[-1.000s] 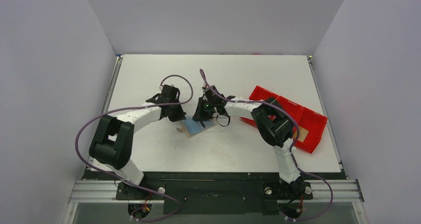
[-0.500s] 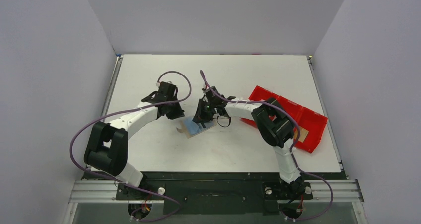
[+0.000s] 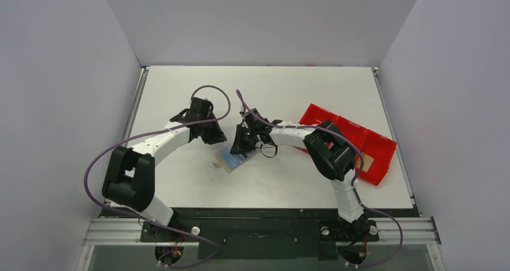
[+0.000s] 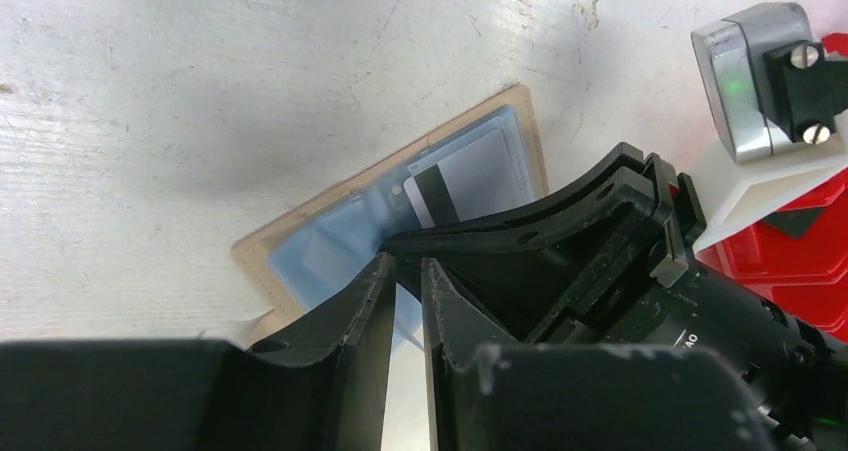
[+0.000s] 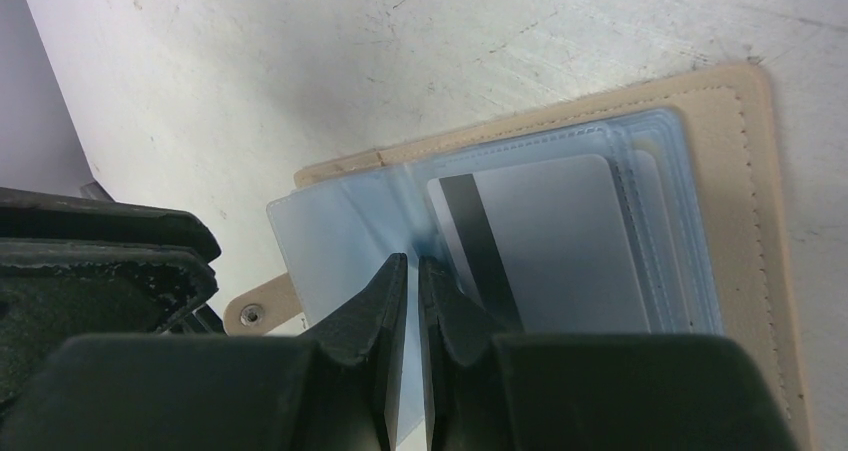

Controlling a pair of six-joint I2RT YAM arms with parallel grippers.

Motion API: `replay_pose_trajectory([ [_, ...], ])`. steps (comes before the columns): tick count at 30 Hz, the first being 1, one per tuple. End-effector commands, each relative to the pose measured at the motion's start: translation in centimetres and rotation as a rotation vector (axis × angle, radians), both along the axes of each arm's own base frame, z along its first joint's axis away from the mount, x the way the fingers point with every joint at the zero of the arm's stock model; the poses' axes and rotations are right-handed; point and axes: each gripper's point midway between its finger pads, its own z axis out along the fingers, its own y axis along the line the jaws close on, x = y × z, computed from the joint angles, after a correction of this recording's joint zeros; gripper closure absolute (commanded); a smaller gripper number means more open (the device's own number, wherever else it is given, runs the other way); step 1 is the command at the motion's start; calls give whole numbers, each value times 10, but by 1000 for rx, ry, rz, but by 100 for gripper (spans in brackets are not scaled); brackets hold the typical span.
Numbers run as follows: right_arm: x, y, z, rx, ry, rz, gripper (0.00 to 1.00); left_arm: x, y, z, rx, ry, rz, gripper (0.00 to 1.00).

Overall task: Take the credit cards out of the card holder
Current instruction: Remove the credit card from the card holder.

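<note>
The card holder (image 3: pixel 230 160) lies open and flat on the desk (image 3: pixel 288 91), toward 8 o'clock from the middle, with the red tray (image 3: pixel 373 145) well apart at 3 o'clock. In the right wrist view its tan cover carries a stack of clear bluish sleeves (image 5: pixel 330 231). A pale grey credit card (image 5: pixel 560 241) with a black stripe sits in the top sleeve, stripe side toward the fold at 9 o'clock. Any cards beneath it cannot be told apart.

The right claw (image 5: pixel 412 263) has its fingers pressed almost together at the fold, just beside the card's striped side; whether it nips a sleeve leaf, I cannot tell. The left claw (image 4: pixel 405 266) stands at 10 o'clock of the holder, fingers a narrow slit apart and gripping nothing.

The card likely handles as light, stiff and slick, while the sleeves are soft and glossy and will probably cling and flex. The holder looks light enough to slide or lift with any pull, so one claw should pin the tan border. The best hold is probably the card's long edge nearest the fold, pinched across its faces and drawn out along the sleeve.
</note>
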Motion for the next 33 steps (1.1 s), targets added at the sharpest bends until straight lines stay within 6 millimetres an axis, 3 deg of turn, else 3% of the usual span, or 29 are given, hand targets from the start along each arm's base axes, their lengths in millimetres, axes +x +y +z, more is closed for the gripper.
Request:
replay_pose_trajectory([
  [1, -2, -4, 24, -8, -55, 16, 92, 9, -7, 11, -58, 16, 12, 86],
  [16, -6, -16, 43, -69, -147, 38, 92, 3, 1, -3, -34, 73, 37, 86],
  [23, -17, -21, 35, -94, -143, 73, 92, 2, -1, -4, -49, 84, 28, 86],
  [33, -26, -12, 23, -110, -124, 116, 92, -4, -11, -16, -102, 129, 18, 86],
])
